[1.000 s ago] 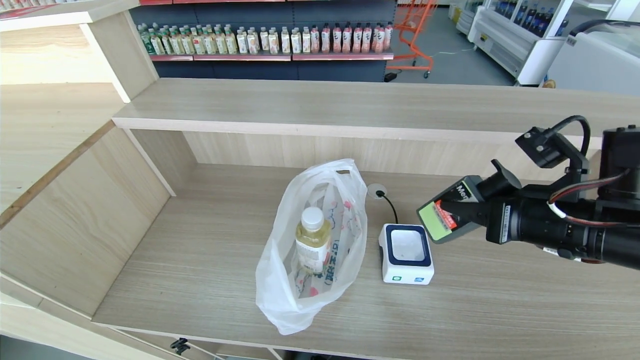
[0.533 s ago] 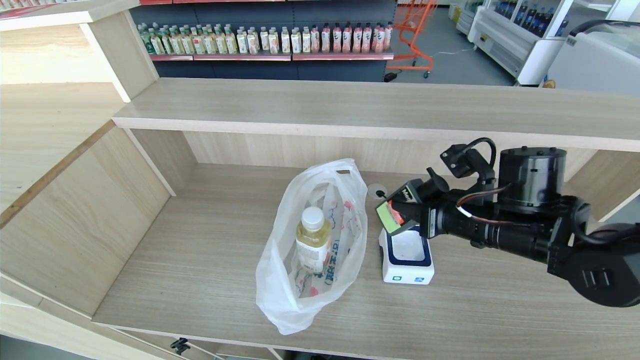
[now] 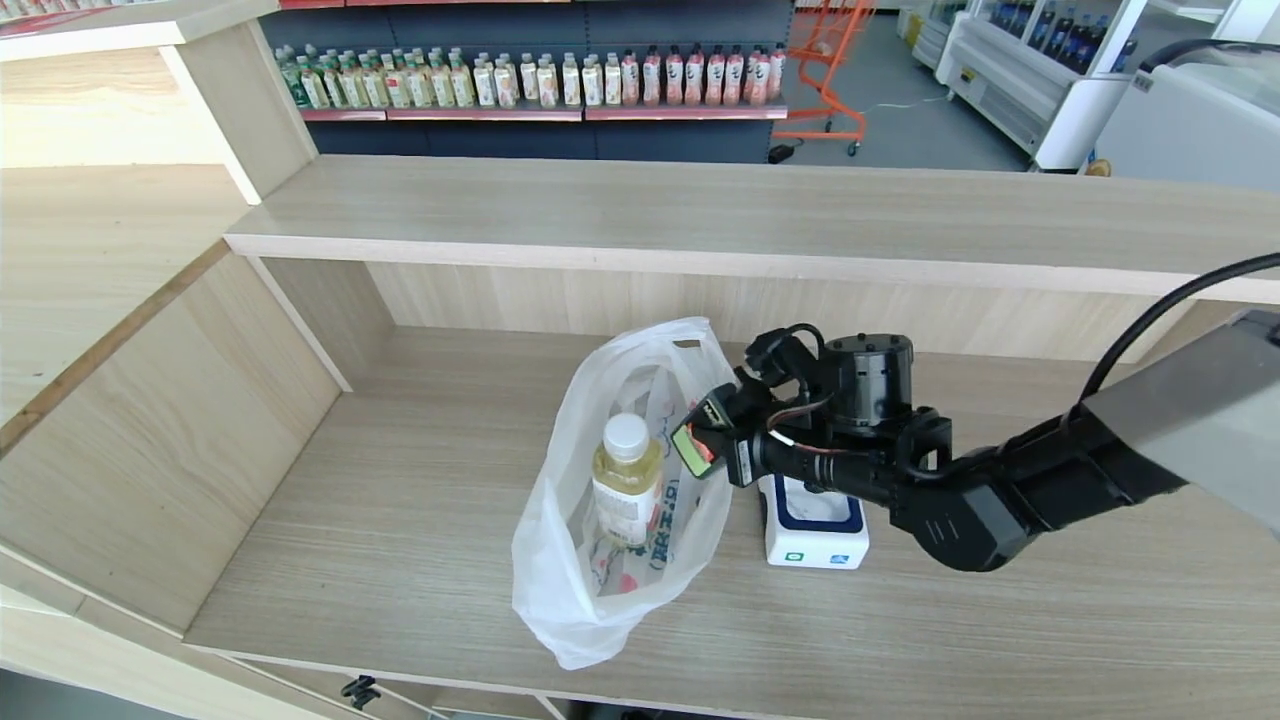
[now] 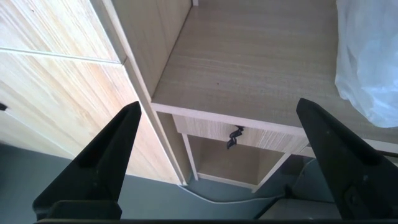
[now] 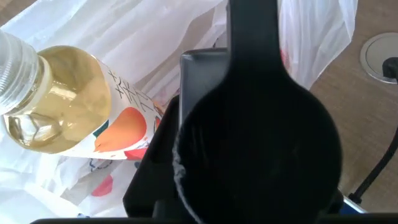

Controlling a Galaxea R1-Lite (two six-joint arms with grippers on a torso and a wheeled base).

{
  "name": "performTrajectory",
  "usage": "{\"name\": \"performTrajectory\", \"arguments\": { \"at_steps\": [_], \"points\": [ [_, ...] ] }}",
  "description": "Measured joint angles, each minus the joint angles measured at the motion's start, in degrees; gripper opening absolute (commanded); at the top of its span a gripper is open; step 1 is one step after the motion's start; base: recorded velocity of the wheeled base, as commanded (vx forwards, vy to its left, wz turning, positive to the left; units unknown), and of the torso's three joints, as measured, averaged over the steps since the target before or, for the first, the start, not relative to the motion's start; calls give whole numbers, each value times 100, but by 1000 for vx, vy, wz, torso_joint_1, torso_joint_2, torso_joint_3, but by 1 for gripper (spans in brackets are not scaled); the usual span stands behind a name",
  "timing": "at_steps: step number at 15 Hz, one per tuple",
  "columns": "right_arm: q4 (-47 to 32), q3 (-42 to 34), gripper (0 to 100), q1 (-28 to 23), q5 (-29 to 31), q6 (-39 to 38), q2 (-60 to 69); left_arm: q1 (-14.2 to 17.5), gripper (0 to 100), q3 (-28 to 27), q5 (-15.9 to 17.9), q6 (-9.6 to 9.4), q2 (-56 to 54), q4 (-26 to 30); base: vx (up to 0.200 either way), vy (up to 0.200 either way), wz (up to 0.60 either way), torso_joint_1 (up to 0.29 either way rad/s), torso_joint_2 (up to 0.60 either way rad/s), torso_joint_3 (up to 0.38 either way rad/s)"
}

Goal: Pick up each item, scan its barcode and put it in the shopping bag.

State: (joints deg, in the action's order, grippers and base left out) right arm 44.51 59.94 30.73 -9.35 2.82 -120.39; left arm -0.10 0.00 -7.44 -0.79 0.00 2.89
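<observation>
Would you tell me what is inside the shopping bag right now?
A bottle of pale yellow drink with a white cap stands in the shopping bag. Anything beneath it is hidden by the printed plastic.

You will find the scanner (image 3: 812,530) partly covered by the right arm, its far edge hidden. The jaws of the right gripper (image 3: 703,437) mask most of the packet (image 3: 689,452). The bottle (image 5: 56,106) is cut by the right wrist view's edge.
</observation>
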Motion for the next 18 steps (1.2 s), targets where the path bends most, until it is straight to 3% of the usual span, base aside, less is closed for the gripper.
{"name": "performTrajectory", "arguments": {
  "at_steps": [2,3,8,12,15,18],
  "points": [
    [183,108,0,55,0,16,-293,0,100,0,0,1,0,0,0,0,0,0,0,0],
    [218,130,100,61,2,16,-395,0,100,0,-2,0,0,1,0,0,0,0,0,0],
    [227,282,100,51,-22,-48,-513,0,100,0,0,0,0,1,0,0,0,0,0,0],
    [111,69,100,-74,-274,-508,196,0,100,0,-2,0,0,0,0,0,0,0,0,0],
    [-324,-752,100,-260,-371,-814,1626,0,100,0,0,1,0,1,0,0,0,0,0,0],
    [-846,-2224,100,-552,-244,-739,3578,0,100,0,0,1,0,0,0,0,0,0,0,0]
  ]
}}
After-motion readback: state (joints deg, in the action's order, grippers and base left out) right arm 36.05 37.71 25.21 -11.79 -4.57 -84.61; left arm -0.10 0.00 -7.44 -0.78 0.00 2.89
